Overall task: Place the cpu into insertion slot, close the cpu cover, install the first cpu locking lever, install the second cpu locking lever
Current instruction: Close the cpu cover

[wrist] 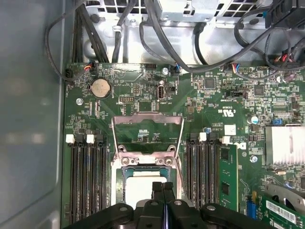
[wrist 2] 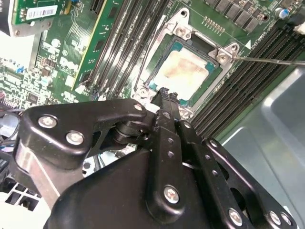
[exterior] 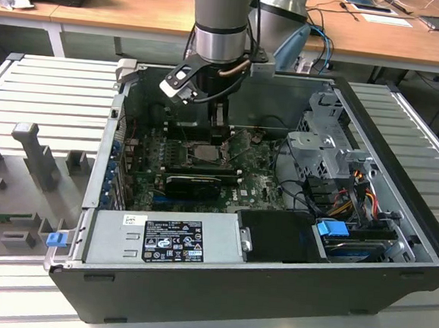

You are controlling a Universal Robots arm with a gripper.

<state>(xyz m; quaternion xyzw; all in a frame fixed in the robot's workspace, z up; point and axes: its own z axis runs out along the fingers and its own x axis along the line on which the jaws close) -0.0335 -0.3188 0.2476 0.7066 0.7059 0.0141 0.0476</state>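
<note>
Pale metal of the cpu [wrist 2: 187, 71] lies in its socket, with the cpu cover [wrist: 147, 125] tipped open beyond it. The gripper [wrist 2: 164, 94] has its 2 fingers pressed together, apparently empty, at the chip's edge. We fear a sideways nudge could unseat it.

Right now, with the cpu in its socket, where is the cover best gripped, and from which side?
Probably by the free end bar of the cover, farthest from its hinge beside the cpu. The cover stands open, a thin frame with an open window, so come from the coin cell side and pinch that bar.
</note>
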